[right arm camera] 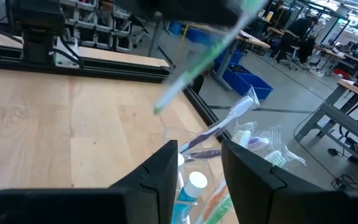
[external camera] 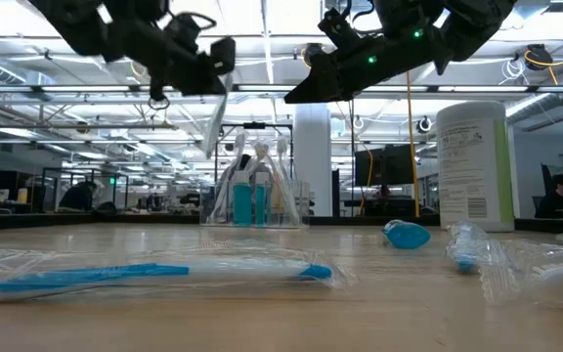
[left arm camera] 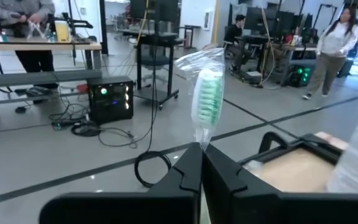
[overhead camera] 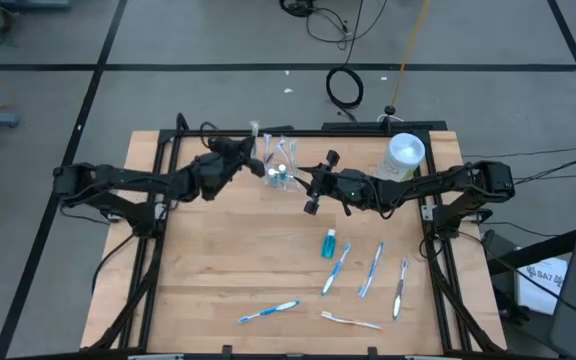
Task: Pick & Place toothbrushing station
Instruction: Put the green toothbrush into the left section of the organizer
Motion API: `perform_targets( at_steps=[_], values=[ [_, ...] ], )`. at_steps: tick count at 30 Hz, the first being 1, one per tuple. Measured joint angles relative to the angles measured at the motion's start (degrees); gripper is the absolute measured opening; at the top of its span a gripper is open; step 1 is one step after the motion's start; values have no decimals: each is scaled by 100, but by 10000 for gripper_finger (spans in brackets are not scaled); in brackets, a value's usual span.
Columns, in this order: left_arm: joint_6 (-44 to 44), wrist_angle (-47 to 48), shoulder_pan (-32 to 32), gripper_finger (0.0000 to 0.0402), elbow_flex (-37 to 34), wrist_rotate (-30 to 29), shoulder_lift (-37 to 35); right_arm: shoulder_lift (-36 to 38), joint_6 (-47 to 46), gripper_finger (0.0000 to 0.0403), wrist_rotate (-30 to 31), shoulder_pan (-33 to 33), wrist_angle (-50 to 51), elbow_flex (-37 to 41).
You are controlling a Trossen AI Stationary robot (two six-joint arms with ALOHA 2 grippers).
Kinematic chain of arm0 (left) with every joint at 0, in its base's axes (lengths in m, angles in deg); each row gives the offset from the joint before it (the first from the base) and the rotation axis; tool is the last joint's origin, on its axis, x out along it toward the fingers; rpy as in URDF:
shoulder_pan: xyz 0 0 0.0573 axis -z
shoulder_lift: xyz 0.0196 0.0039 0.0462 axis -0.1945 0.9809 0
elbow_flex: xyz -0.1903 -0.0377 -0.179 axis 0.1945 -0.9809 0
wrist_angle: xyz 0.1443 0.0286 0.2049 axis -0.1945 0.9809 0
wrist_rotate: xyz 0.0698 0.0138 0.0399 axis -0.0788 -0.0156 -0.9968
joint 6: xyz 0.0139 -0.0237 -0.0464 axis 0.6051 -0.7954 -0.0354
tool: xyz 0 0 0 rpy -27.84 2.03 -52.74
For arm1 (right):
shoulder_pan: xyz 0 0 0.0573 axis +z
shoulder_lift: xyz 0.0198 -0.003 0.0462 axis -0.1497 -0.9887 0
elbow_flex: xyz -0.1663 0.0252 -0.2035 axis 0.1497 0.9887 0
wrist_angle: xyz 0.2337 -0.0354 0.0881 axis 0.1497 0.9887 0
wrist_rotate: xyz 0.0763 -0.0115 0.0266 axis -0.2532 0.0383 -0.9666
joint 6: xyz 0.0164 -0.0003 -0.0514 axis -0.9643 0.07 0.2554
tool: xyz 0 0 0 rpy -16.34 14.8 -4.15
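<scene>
A clear cup (overhead camera: 280, 166) stands at the table's far middle with several toothbrushes and two teal tubes upright in it; it also shows in the low view (external camera: 252, 196) and the right wrist view (right arm camera: 197, 186). My left gripper (overhead camera: 242, 150) hovers just left of the cup, shut on a wrapped green toothbrush (left arm camera: 207, 93). My right gripper (overhead camera: 320, 183) is open and empty just right of the cup, above it (right arm camera: 197, 165). A teal tube (overhead camera: 329, 243) and several wrapped toothbrushes (overhead camera: 372, 270) lie flat on the near right of the table. My left gripper pinches the wrapped toothbrush between its two fingers at the neck just below the bristle head (left arm camera: 202, 138). The head sticks out past the fingertips. The handle (external camera: 213, 122) slants down below the gripper, lifted clear of the table, its end (right arm camera: 158, 109) above the cup.
A tall white canister (overhead camera: 405, 156) stands at the far right, close to my right arm. A blue wrapped toothbrush (overhead camera: 268, 311) and a pink one (overhead camera: 351, 320) lie near the front edge. Bare wood lies at the left (overhead camera: 188, 270).
</scene>
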Motion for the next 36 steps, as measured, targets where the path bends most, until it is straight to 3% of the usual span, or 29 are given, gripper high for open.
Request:
perform_targets(
  at_steps=[4, 9, 21, 28, 36],
  values=[
    [174, -680, -375, 11, -2, 438, 631, 0, 0, 116, 0, -12, 0, 0],
    [413, -1334, -598, 7, -2, 461, 1214, 0, 0, 116, 0, -12, 2, 0],
    [10, -1059, -561, 11, -2, 395, 2026, -4, 0, 116, 0, -12, 281, 0],
    [-76, -332, -525, 17, -2, 120, 2077, -4, -36, 116, 0, -12, 482, -2],
    [-142, -177, -529, 16, -2, 144, 2077, -4, -110, 116, -5, -11, 485, -2]
  ],
)
